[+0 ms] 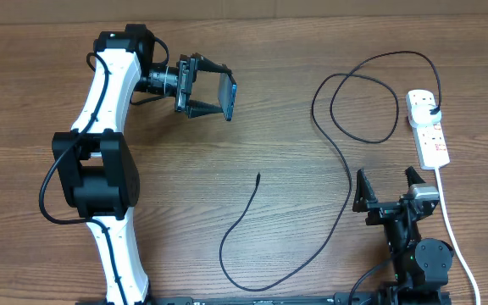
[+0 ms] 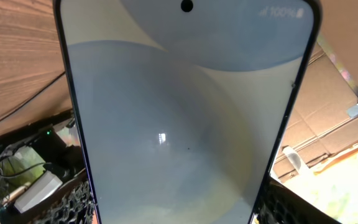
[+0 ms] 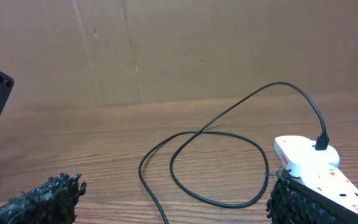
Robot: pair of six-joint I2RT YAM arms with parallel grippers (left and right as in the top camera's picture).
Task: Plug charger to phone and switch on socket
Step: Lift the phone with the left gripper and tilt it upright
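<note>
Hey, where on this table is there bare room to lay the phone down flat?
Bare wood lies between the left arm and the charger's loose tail, and between the held phone and the charger's loops. It is crowded on the right, where the loops, the socket and the right gripper sit close.

1 overhead, top-down — 2 wrists, close

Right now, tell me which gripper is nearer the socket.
Right. The right gripper sits open just by the socket's near end; the left gripper is far off, holding the phone.
</note>
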